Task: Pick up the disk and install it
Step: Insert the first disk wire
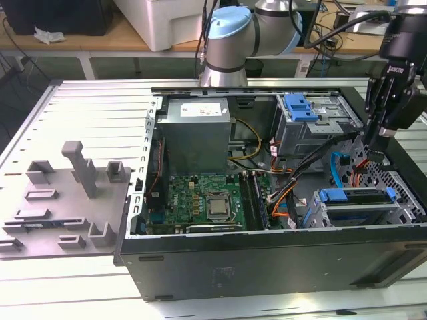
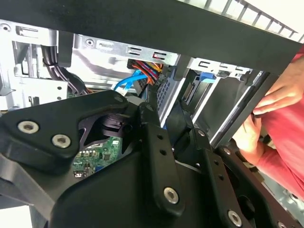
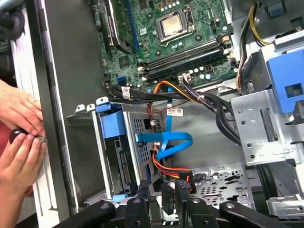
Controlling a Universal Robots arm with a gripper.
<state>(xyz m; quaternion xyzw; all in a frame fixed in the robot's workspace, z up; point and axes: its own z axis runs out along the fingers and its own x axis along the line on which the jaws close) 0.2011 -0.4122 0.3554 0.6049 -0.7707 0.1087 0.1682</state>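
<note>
I hang over the open computer case [image 1: 267,267], which lies on its side on the slatted metal bench [image 1: 100,100]. My pincer [image 1: 373,143] reaches down inside the case at the exterior view's right, close to the perforated metal wall there. My pincer [image 3: 166,199] is partly apart. It sits right by a bundle of orange and red wires [image 3: 166,168] that ends in a black plug, with a flat blue cable [image 3: 166,140] looped just beyond.

The disk [image 1: 357,208] is not in my grasp. It sits in a grey metal bay [image 1: 400,203] at the case's near corner, with its blue carrier rail along its upper edge in the exterior view. In the first wrist view the disk [image 3: 116,156] stands on edge in that bay, near my pincer but apart from it.

Farther in lie the green motherboard [image 1: 200,197] and the blue-handled cage [image 1: 300,110]. A grey tray [image 1: 67,200] of fixtures lies on the bench at the exterior view's left. A person's hand [image 3: 20,111] and a second hand [image 3: 19,164] are at the outer side of the case wall.
</note>
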